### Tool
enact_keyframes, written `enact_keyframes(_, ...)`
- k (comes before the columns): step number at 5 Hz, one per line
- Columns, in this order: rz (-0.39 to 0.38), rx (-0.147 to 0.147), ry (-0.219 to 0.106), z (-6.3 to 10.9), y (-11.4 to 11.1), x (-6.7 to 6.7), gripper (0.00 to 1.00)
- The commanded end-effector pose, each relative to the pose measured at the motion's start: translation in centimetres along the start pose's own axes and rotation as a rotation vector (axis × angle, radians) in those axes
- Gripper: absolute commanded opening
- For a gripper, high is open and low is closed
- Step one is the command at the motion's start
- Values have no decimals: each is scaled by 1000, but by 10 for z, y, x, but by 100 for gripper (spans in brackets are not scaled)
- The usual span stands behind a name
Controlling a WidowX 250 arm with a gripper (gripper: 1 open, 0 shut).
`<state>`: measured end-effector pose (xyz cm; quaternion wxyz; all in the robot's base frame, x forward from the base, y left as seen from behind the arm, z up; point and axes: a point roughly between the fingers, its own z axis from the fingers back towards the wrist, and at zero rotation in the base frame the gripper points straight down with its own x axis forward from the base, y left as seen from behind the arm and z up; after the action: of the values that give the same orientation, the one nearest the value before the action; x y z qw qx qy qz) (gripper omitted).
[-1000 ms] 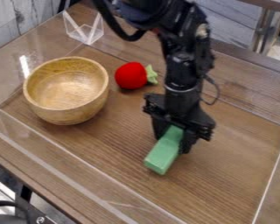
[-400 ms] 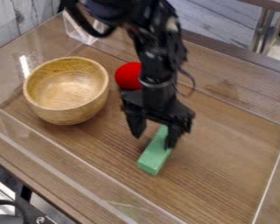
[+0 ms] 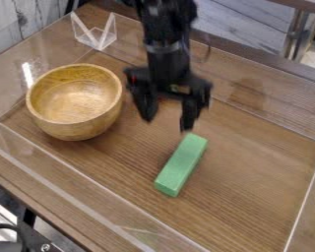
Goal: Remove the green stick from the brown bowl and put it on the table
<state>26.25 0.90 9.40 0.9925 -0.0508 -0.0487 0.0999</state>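
The green stick (image 3: pixel 183 164) lies flat on the table (image 3: pixel 259 172), right of centre, with nothing touching it. My gripper (image 3: pixel 169 111) hangs above and behind it, pointing down, its two black fingers spread wide and empty. The brown bowl (image 3: pixel 76 99) stands to the left of the gripper, empty inside. Gripper and stick are clearly apart.
Low clear acrylic walls (image 3: pixel 68 212) run along the table's edges, with a clear folded piece (image 3: pixel 94 32) at the back left. The arm hides whatever lies directly behind the gripper.
The gripper let go of the green stick, opened wide and rose up and to the left. The stick stays lying on the table.
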Motion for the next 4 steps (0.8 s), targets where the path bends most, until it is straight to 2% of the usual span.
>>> enact_keyframes(1,21,-11,-73,26,7,19,100)
enact_keyframes(2,32,-2,-91,27,20,28,100)
enact_keyframes(4,-53,-13,-83,44,3,41,100)
